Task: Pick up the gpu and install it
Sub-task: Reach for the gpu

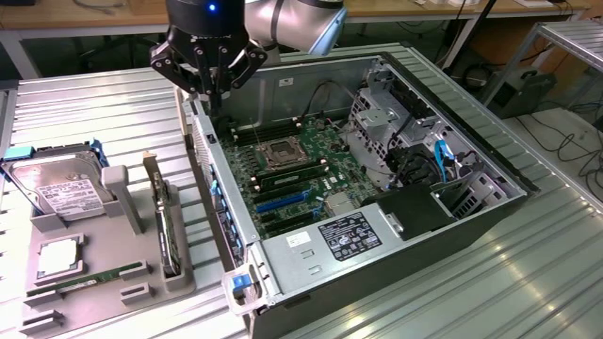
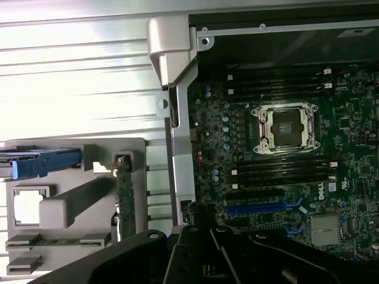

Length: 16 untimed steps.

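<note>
The gpu (image 1: 166,220) is a thin dark card with a silver bracket at one end. It stands on edge in a slot of the grey holder (image 1: 179,272) on the exterior view's left, and the wrist view shows its edge (image 2: 124,198). My gripper (image 1: 214,104) hangs high over the rear corner of the open computer case (image 1: 396,247), well away from the card. Its fingers are shut together with nothing between them. In the wrist view the gripper (image 2: 198,231) sits over the case's side wall (image 2: 180,148), next to the motherboard (image 2: 278,177).
The holder also carries a silver hard drive (image 1: 58,189) with blue rails, a CPU (image 1: 58,258) and a green RAM stick (image 1: 90,277). Inside the case are the CPU socket (image 1: 282,152), blue expansion slots (image 1: 282,202), a power supply (image 1: 349,234) and drive cages (image 1: 391,127).
</note>
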Each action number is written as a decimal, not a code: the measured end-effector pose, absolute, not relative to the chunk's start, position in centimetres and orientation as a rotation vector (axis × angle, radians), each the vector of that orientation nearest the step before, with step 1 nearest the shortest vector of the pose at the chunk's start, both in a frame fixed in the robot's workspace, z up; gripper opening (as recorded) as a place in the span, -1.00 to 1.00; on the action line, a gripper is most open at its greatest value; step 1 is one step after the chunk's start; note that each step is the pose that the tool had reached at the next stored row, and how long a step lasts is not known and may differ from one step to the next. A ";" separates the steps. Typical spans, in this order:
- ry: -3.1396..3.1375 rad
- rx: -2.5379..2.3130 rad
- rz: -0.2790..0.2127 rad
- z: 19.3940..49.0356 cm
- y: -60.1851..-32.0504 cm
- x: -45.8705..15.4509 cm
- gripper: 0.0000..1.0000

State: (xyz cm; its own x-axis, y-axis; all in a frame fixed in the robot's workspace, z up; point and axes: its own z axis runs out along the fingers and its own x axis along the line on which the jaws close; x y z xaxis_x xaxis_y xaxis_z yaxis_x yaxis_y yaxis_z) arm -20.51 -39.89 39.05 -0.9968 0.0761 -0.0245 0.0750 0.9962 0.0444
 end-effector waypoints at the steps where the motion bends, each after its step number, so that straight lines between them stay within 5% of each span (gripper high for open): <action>1: 3.112 0.118 0.068 39.0 -39.9 -20.5 -0.79; 16: 3.113 0.118 0.068 39.0 -39.9 -20.8 -0.79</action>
State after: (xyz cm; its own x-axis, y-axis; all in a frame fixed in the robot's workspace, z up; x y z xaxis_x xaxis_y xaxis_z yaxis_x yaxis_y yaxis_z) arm -20.83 -39.89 39.04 -0.9968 0.0762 -0.0244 0.0750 0.9962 0.0443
